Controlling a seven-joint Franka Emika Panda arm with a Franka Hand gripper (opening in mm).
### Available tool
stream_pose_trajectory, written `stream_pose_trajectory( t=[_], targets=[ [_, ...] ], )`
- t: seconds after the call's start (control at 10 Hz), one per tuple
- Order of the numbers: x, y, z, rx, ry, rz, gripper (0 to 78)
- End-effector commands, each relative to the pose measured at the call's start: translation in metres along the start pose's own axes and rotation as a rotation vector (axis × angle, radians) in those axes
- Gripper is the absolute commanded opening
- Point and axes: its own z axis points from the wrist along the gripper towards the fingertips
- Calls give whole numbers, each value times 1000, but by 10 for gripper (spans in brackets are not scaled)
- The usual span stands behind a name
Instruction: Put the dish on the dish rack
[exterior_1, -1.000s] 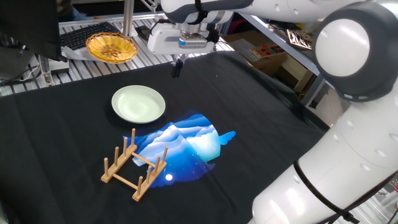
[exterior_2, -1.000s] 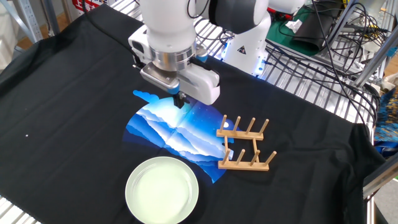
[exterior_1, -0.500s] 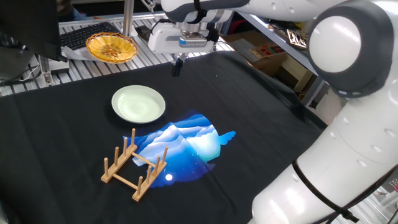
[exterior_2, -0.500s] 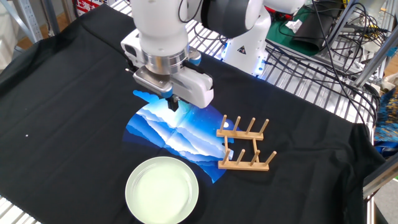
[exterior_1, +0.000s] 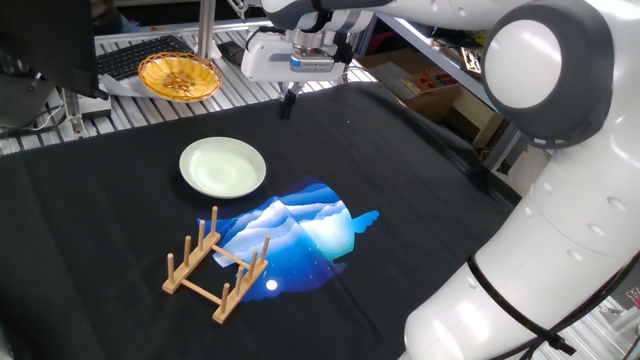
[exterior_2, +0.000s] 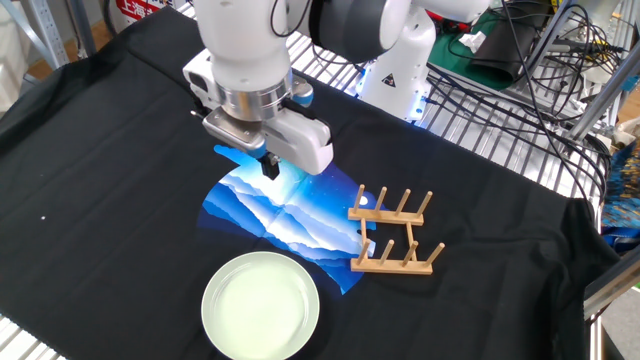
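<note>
Flatness marks the round, shallow, pale-green dish (exterior_1: 223, 167) (exterior_2: 261, 304), which is laid face-up on the black cloth of the bench (exterior_1: 90, 230) (exterior_2: 100, 180), well apart from the small light-wood dish rack (exterior_1: 214, 266) (exterior_2: 393, 238) with its pegs upright. The rack's long axis is seen to run diagonally in one fixed view, beside a blue-and-white print (exterior_1: 300, 232) (exterior_2: 280, 205). The gripper (exterior_1: 289, 102) (exterior_2: 269, 166) is held above the cloth, fingers drawn narrow and holding nothing.
</note>
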Motion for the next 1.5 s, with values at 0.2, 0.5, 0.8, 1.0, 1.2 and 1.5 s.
stream_pose_trajectory(
  t=[0.2,0.5,0.8,1.0,1.2,1.5],
  targets=[
    [-1,-2,0,-4,-9,15,0],
    [-1,-2,0,-2,-15,6,0],
    [-1,-2,0,-4,-9,32,0],
    [-1,-2,0,-2,6,70,0],
    [-1,-2,0,10,17,129,0],
    [-1,-2,0,17,21,175,0]
  ],
)
